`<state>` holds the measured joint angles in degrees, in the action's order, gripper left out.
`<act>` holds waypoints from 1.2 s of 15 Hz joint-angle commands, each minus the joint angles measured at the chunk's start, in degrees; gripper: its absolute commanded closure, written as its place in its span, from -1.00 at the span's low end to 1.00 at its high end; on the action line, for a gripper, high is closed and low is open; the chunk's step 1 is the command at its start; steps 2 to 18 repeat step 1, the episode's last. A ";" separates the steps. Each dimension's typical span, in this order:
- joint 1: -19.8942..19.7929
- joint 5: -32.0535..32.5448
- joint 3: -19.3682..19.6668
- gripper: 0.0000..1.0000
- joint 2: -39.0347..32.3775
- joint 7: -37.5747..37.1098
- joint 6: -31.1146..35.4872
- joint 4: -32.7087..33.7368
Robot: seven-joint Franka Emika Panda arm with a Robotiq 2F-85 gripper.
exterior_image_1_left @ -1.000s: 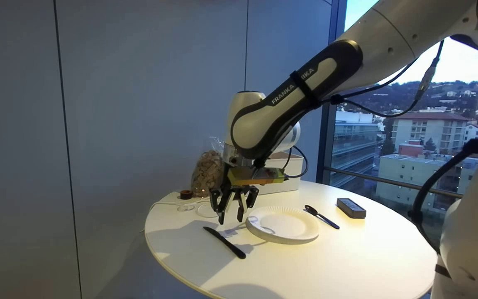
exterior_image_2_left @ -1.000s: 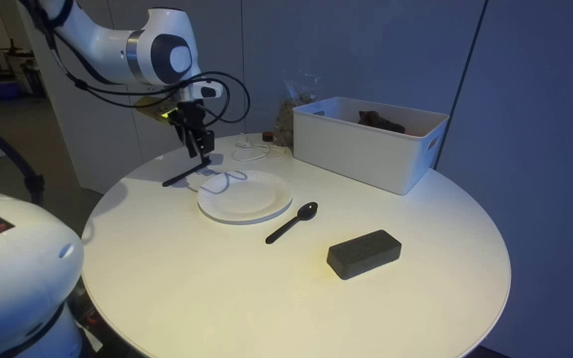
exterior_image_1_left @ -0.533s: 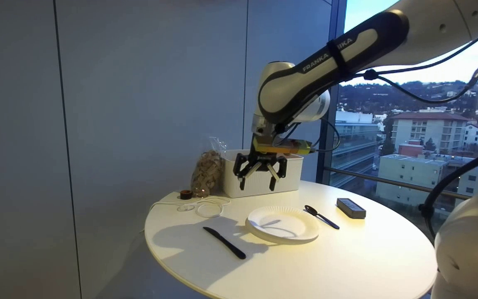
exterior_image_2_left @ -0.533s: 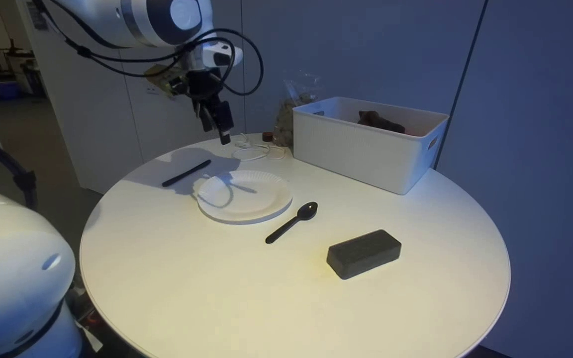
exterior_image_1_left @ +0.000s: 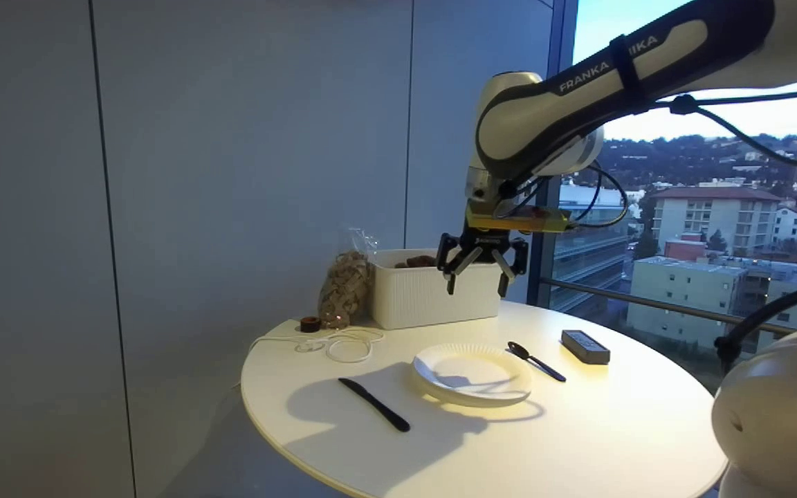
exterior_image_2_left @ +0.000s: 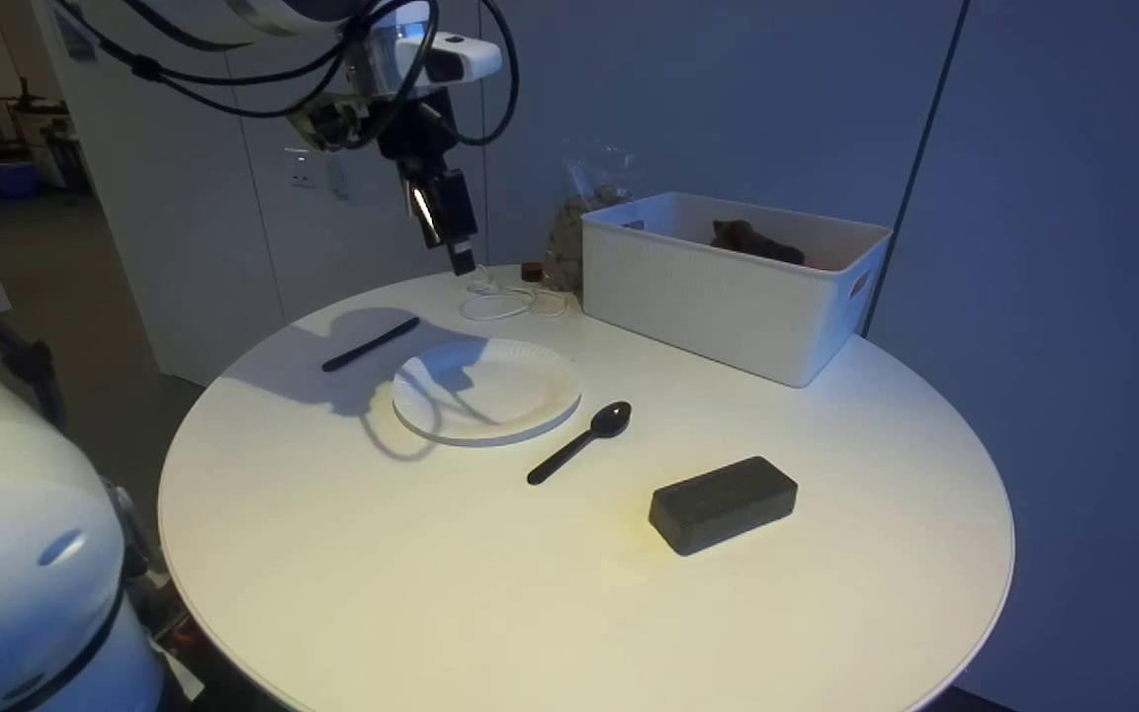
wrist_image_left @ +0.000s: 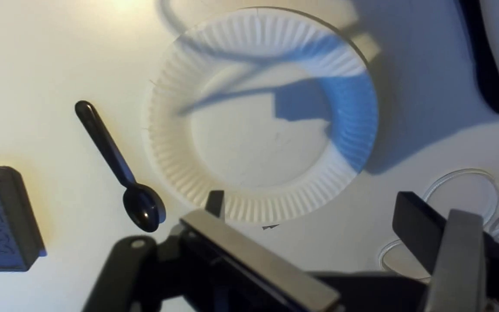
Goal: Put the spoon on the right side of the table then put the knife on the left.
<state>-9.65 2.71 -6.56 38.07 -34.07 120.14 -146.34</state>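
The black spoon [exterior_image_1_left: 537, 362] lies on the white round table [exterior_image_1_left: 578, 443] between the plate and the dark block; it also shows in an exterior view [exterior_image_2_left: 579, 443] and in the wrist view [wrist_image_left: 111, 151]. The black knife [exterior_image_1_left: 374, 404] lies on the table on the plate's other side; it also shows in an exterior view [exterior_image_2_left: 372, 344] and, cut off by the frame, in the wrist view [wrist_image_left: 483, 60]. My gripper [exterior_image_1_left: 477, 286] is open and empty, high above the table; in the wrist view its fingertips [wrist_image_left: 312, 208] are wide apart, with the plate's rim and tabletop below.
A white paper plate [exterior_image_2_left: 488, 394] lies between the utensils. A dark block [exterior_image_2_left: 724, 504] lies beyond the spoon. A white bin [exterior_image_2_left: 698, 297], a bag of brown pieces [exterior_image_1_left: 345, 287], a tape roll [exterior_image_1_left: 310, 324] and a white cable [exterior_image_1_left: 350, 346] stand or lie along the back.
My gripper has risen from beside the knife and moved toward the plate and spoon side, staying open. The knife, spoon, plate and block have not moved.
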 commanded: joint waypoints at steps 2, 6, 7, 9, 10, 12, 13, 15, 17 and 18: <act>-0.06 -0.03 -0.04 -1.00 0.22 -0.06 -0.19 -0.06; -0.06 -0.03 -0.04 -1.00 0.22 -0.06 -0.19 -0.06; -0.06 -0.03 -0.04 -1.00 0.22 -0.06 -0.19 -0.06; -0.06 -0.03 -0.04 -1.00 0.22 -0.06 -0.19 -0.06; -0.06 -0.03 -0.04 -1.00 0.22 -0.06 -0.19 -0.06; -0.06 -0.03 -0.04 -1.00 0.22 -0.06 -0.19 -0.06; -0.06 -0.03 -0.04 -1.00 0.22 -0.06 -0.19 -0.06; -0.06 -0.03 -0.04 -1.00 0.22 -0.06 -0.19 -0.06; -0.06 -0.03 -0.04 -1.00 0.22 -0.06 -0.19 -0.06; -0.06 -0.03 -0.04 -1.00 0.22 -0.06 -0.19 -0.06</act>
